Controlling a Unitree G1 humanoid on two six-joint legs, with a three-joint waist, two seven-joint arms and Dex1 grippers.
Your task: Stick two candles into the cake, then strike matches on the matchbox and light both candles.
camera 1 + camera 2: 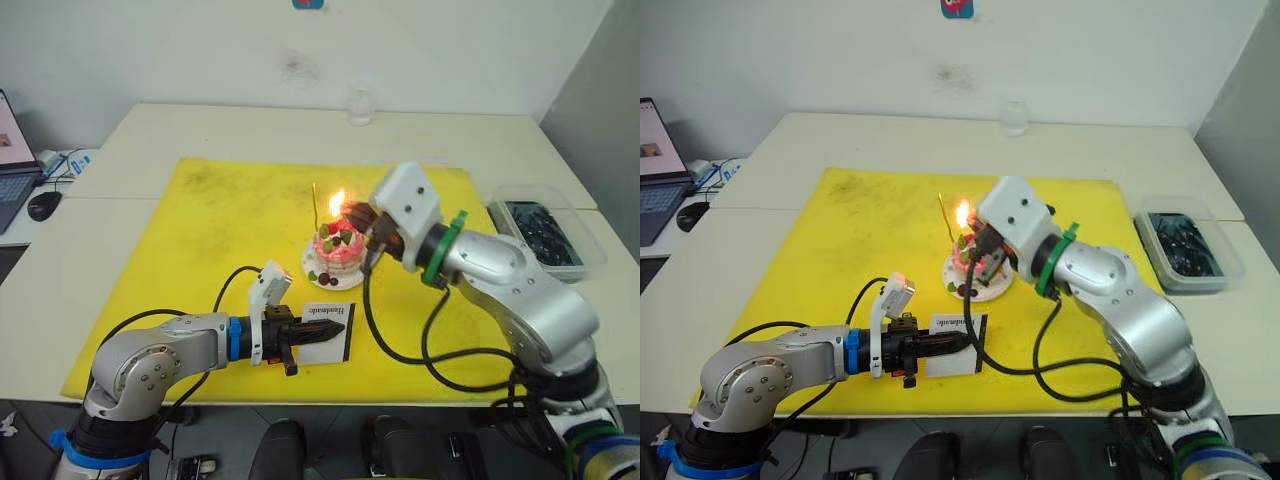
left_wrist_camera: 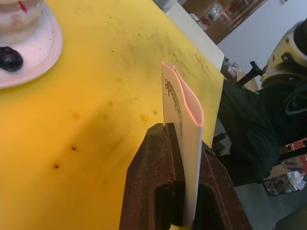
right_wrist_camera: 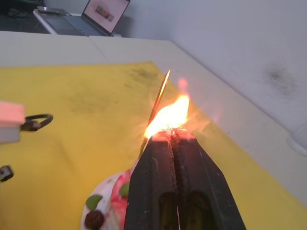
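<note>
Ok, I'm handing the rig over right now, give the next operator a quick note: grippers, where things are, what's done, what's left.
Left gripper: shut on the matchbox, held on edge over the yellow mat, in front of the cake.
Right gripper: shut at the cake's top with a flame at its fingertips; the match itself can't be made out.
Cake on its white plate, mid-mat.
One candle stands in the cake, apparently unlit; the flame hides any second one.
Left: light both candles.

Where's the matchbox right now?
The matchbox is held on edge over the yellow mat, clamped in the left gripper, just in front of the cake's plate in the eye views.
</note>
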